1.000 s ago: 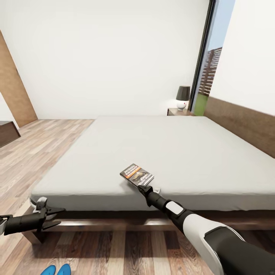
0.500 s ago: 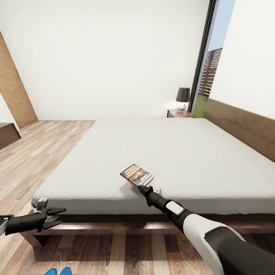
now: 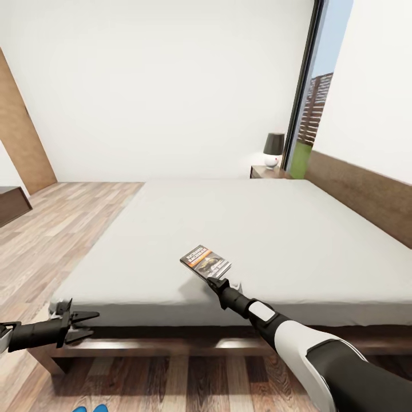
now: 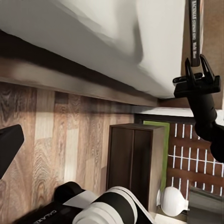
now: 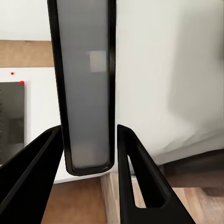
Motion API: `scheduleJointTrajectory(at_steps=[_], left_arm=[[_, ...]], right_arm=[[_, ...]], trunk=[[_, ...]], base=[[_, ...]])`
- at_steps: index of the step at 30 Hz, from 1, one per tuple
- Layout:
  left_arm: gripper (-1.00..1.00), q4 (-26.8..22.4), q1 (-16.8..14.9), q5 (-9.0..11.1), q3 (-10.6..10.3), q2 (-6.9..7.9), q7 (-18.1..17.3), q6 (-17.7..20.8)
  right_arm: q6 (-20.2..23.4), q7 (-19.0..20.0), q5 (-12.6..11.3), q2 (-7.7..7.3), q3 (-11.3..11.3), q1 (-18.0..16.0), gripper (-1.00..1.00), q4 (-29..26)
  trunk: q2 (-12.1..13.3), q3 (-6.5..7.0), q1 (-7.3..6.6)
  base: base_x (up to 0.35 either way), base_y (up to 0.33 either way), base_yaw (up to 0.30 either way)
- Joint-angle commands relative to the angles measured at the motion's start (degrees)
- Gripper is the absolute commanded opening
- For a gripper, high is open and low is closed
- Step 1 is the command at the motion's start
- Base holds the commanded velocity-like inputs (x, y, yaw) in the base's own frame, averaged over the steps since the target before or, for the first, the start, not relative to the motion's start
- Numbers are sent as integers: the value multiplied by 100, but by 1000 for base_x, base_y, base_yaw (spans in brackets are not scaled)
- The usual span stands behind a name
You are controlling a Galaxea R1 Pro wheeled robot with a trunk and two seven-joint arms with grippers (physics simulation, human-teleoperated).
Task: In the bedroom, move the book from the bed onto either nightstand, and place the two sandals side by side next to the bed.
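The book (image 3: 205, 261), dark with an orange band, hangs just over the near edge of the bed (image 3: 274, 229). My right gripper (image 3: 216, 281) is shut on its near end. In the right wrist view the book (image 5: 86, 93) stands edge-on between both fingers (image 5: 135, 177). From the left wrist view, the right gripper (image 4: 196, 79) clamps the book (image 4: 194, 28) beside the mattress. My left gripper (image 3: 94, 322) is open and holds nothing, low by the bed's near left corner. The blue tips of the sandals (image 3: 86, 408) peek in at the picture's lower edge. A nightstand (image 3: 268, 171) stands past the far side.
A lamp (image 3: 273, 149) sits on the far nightstand, beside a tall window (image 3: 312, 103). The wooden headboard (image 3: 366, 194) runs along the right wall. A second dark cabinet (image 4: 135, 158) with a white lamp (image 4: 173, 201) appears in the left wrist view. A dark bench (image 3: 11, 203) is at far left.
The whole picture has shifted: the bed sits lower and the sandals have almost slid out at the bottom, so the camera rose. The book stayed in the right gripper.
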Motion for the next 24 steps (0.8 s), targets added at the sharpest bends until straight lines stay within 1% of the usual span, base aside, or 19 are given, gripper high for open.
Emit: scheduleJointTrajectory(at_steps=[1,8,14,18,21,24], left_arm=[[100,-1,-1,-43,26,-2,-26,59],[100,-1,-2,-43,26,-35,-17,36],[100,-1,-3,-43,26,-126,6,-15],[100,-1,-2,-43,26,-219,9,-170],[100,-1,-4,-43,26,-250,11,-229],[100,-1,-4,-43,26,-275,11,-264]], right_arm=[[23,10,-57,0,41,-5,-100,7],[23,14,-47,-6,43,-5,-100,4],[19,24,-48,-10,47,-5,-100,-17],[10,27,-42,-9,70,-5,-100,-22],[8,27,-41,-9,137,-5,-100,-25],[6,28,-40,-9,291,-5,-100,-26]], trunk=[[39,13,-23],[320,139,-177],[561,246,-309],[721,318,-397],[841,372,-463],[962,426,-529]], base=[[0,0,0],[0,0,0],[0,0,0],[0,0,0],[0,0,0],[0,0,0]])
